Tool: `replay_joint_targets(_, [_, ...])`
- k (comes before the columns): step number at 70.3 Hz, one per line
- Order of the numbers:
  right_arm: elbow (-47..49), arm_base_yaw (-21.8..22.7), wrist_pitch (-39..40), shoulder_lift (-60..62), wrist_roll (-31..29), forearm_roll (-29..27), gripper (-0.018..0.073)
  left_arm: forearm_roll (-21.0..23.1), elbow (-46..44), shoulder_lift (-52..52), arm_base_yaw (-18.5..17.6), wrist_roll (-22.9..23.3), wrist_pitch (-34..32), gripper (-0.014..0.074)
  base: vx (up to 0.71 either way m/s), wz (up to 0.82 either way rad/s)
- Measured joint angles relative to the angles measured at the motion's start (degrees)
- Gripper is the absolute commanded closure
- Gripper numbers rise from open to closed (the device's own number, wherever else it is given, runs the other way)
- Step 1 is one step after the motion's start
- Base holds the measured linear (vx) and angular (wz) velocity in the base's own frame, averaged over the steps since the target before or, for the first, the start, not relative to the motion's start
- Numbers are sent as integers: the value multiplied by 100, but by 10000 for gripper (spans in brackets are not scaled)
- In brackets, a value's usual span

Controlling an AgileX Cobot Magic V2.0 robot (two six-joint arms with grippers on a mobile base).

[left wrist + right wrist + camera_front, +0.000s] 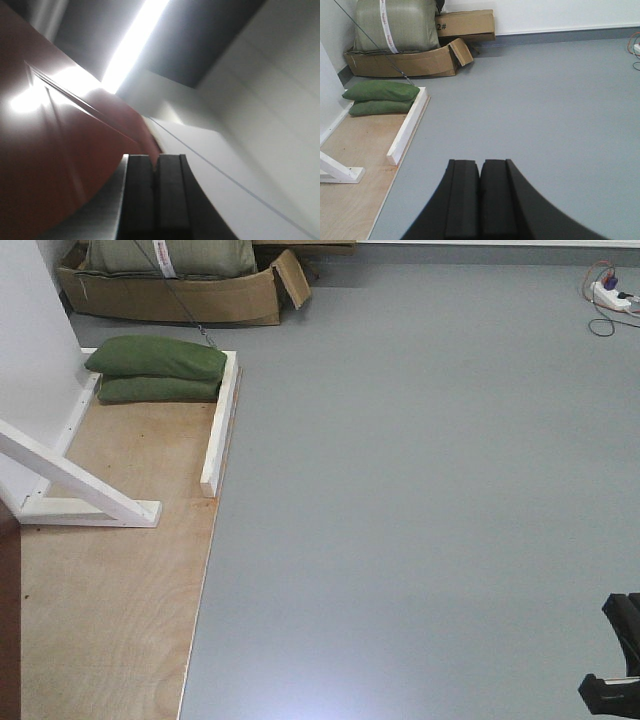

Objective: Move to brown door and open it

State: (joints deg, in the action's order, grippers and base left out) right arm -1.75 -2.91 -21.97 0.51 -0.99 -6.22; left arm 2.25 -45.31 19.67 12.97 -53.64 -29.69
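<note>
Clenched left end effector [156, 160] faces brown door [50, 165]; clenched right end effector [480, 165] faces floor [545, 100].

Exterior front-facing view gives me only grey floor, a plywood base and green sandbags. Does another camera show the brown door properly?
Observer: Yes. In the left wrist view the brown door fills the left side, glossy, with a raised panel edge. No handle is in frame.
Operator: Is the left gripper holding anything on it?
Observer: No. The left gripper is shut with its pads together and nothing between them. The door shows just past its tips, and I cannot tell whether they touch.
Operator: And the right gripper?
Observer: The right gripper is also shut and empty. It points out over the grey floor toward the cardboard box, not at the door.
</note>
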Motion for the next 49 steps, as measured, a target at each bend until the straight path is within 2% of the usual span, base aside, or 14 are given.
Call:
replay_joint_targets(3, [0, 0, 0, 0, 0, 0, 559, 150, -125, 0, 123, -485, -444, 580, 0, 0])
replay_joint_targets(6, [0, 0, 0, 0, 0, 0, 559, 493, -230, 0, 225, -804, -967, 580, 0, 0])
replay_joint_targets(11, [0, 0, 0, 0, 0, 0, 559, 1327, -426, 46, 399, -1182, -1723, 580, 0, 0])
replay_joint_targets(18, [0, 0, 0, 0, 0, 0, 559, 2944, -748, 227, 722, -1568, -2770, 580, 0, 0])
replay_joint_targets(22, [0, 0, 0, 0, 0, 0, 559, 4121, -936, 369, 925, -1808, -3470, 580, 0, 0])
replay_joint_targets(23, [0, 0, 0, 0, 0, 0, 559, 4256, -984, 404, 978, -1836, -3543, 580, 0, 0])
replay_joint_targets(28, [0, 0, 0, 0, 0, 0, 559, 5650, -1239, 581, 1233, -2201, -4073, 580, 0, 0])
replay_joint_targets(33, [0, 0, 0, 0, 0, 0, 559, 6658, -1479, 760, 1479, -2681, -4243, 580, 0, 0])
replay_joint_targets(41, [0, 0, 0, 0, 0, 0, 559, 7627, -1743, 1071, 1822, -3509, -4294, 580, 0, 0])
replay_joint_targets(49, [0, 0, 0, 0, 0, 0, 559, 8139, -1909, 1419, 2254, -4137, -4294, 580, 0, 0])
